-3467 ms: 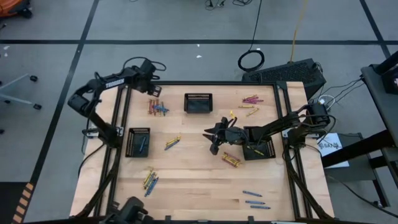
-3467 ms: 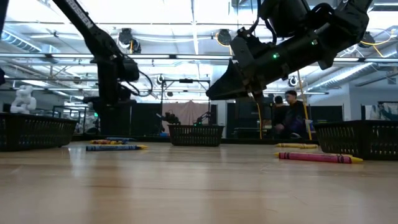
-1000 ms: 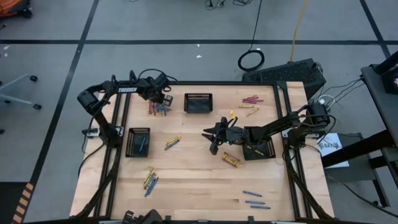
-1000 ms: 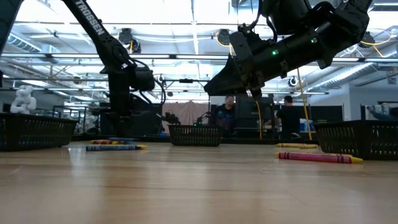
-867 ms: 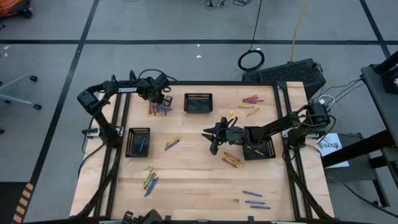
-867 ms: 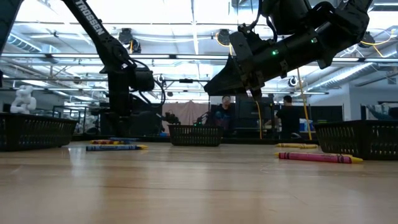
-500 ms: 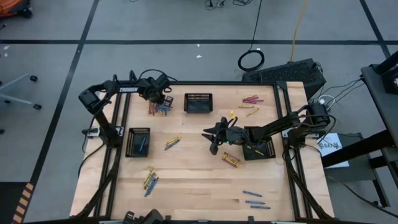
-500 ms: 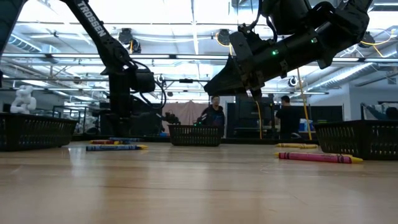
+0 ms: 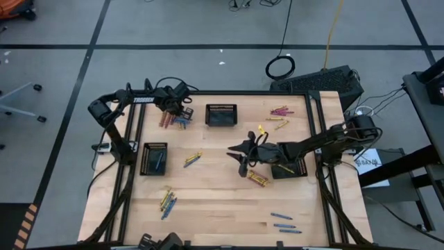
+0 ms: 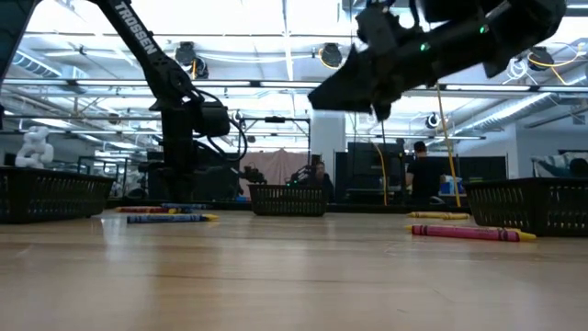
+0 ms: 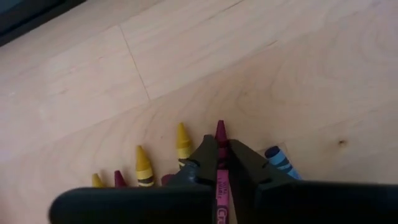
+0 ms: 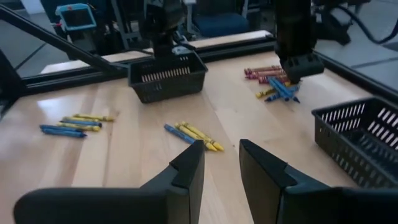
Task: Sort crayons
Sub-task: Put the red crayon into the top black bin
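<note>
Wooden table [image 9: 222, 201] under an industrial hall, seen from above. Near edge: blue crayons [image 9: 284, 222] at right and a yellow-and-blue cluster [image 9: 167, 200] at left. Mid-table: left basket [image 9: 154, 158], a small yellow-blue group [image 9: 192, 160], and the right gripper [image 9: 241, 156] raised above the wood, fingers spread and holding nothing, beside the right basket [image 9: 288, 165]. Far side: centre basket [image 9: 220, 115], pink and yellow crayons [image 9: 279, 117] at far right, and the left gripper [image 11: 222, 163] lowered onto the far-left pile [image 9: 175, 120], fingers pinching a dark red crayon [image 11: 221, 134].
</note>
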{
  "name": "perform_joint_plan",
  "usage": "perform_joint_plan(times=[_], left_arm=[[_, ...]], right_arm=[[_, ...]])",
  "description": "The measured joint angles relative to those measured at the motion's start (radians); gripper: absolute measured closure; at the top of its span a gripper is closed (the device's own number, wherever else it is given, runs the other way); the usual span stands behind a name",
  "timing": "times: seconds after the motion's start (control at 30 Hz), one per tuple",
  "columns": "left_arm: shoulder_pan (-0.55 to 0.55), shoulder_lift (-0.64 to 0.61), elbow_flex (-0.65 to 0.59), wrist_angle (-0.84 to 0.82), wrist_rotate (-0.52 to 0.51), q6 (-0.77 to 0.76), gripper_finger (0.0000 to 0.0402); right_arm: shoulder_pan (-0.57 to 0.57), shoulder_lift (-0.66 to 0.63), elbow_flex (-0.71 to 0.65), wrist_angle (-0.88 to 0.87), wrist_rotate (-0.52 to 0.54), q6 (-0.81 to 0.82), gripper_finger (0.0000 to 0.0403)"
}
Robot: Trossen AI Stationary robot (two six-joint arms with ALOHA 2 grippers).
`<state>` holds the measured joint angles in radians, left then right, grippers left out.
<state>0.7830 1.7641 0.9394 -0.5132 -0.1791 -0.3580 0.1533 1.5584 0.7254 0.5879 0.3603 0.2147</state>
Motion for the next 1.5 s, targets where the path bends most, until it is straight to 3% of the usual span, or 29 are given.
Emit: perform_joint_plan(times=[0.4,1.03,1.13,1.33,1.5], left_arm=[[0.002,-0.106,-0.004,0.005,-0.001,0.058,0.0394],[-0.011,-0.331,0.0,0.007,0.125,0.282,0.0393],[-0.033,-0.331,0.047,0.03,0.161,0.333,0.0393],[-0.094,-0.285,0.214,0.036,0.265,0.398,0.0393],[-0.16,-0.203,0.329,0.043,0.3,0.503,0.0393]], right_arm=[[0.012,-0.06,0.0,-0.108,0.002,0.008,0.0316],[0.059,-0.054,0.0,-0.285,0.008,0.066,0.0316],[0.075,-0.054,0.0,-0.357,0.027,0.097,0.0316],[0.114,-0.071,0.0,-0.44,0.188,0.114,0.0316],[0.131,-0.159,0.0,-0.524,0.194,0.114,0.0316]])
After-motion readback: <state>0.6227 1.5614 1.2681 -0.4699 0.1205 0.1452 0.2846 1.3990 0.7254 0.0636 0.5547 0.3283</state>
